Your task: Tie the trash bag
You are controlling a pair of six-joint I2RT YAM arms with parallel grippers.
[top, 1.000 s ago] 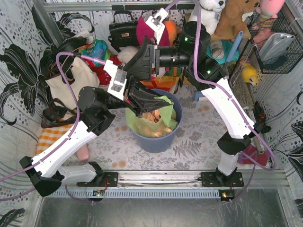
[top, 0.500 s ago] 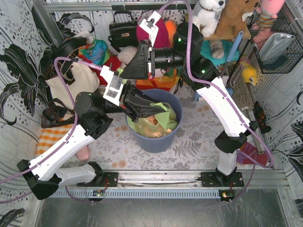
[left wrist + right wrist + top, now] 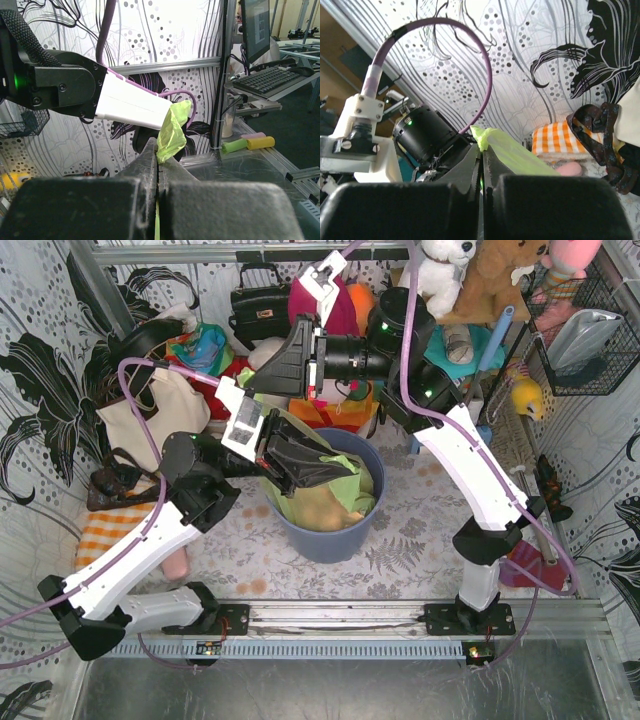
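Left hand [image 3: 159, 152] and right hand [image 3: 481, 154] pinch trash bag [image 3: 173, 129] (lime-green)

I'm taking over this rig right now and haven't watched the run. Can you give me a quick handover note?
Left gripper: shut, jaws pinching a flap of the trash bag.
Right gripper: shut, jaws pinching another strip of the bag's edge.
Bag: sits in the blue bin with tan waste showing inside. The gripped parts of its rim are pulled up above the bin.
Done: both arms have hold of the bag's rim.
Left: bring the two flaps together and tie them. No knot is visible.
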